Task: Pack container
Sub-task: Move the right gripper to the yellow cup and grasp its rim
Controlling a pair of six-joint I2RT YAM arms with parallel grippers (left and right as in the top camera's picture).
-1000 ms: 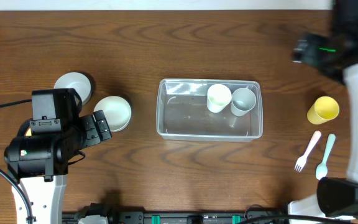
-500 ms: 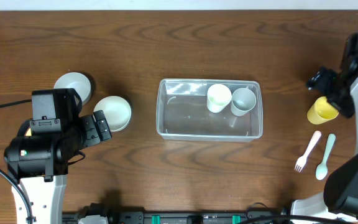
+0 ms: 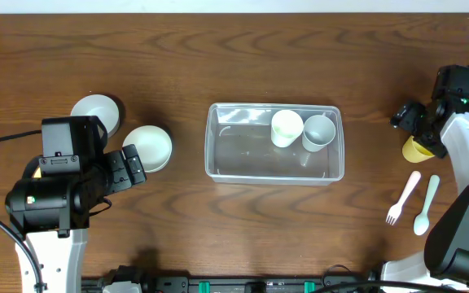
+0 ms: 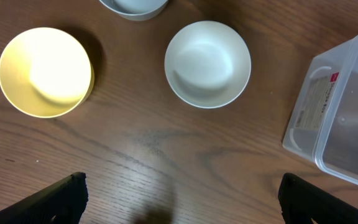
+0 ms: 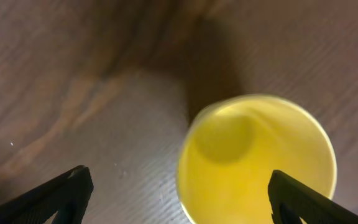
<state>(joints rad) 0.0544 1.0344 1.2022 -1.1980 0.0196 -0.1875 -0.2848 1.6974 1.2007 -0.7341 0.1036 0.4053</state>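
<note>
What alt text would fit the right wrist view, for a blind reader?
A yellow cup, seen from above and blurred, stands on a wooden table. The right gripper is open above it, one dark fingertip in each lower corner.

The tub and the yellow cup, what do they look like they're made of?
The tub looks like clear glossy plastic: the table shows through its walls. The yellow cup looks like smooth opaque plastic, though blur leaves that open.

Overhead: straight down, far, whole desk point(image 3: 177, 49). Left wrist: downward, mid-height; shares white bowl point(image 4: 207, 63) and container point(image 4: 347, 118) corner with overhead. Right wrist: downward, very close; shares yellow cup point(image 5: 257, 158).
</note>
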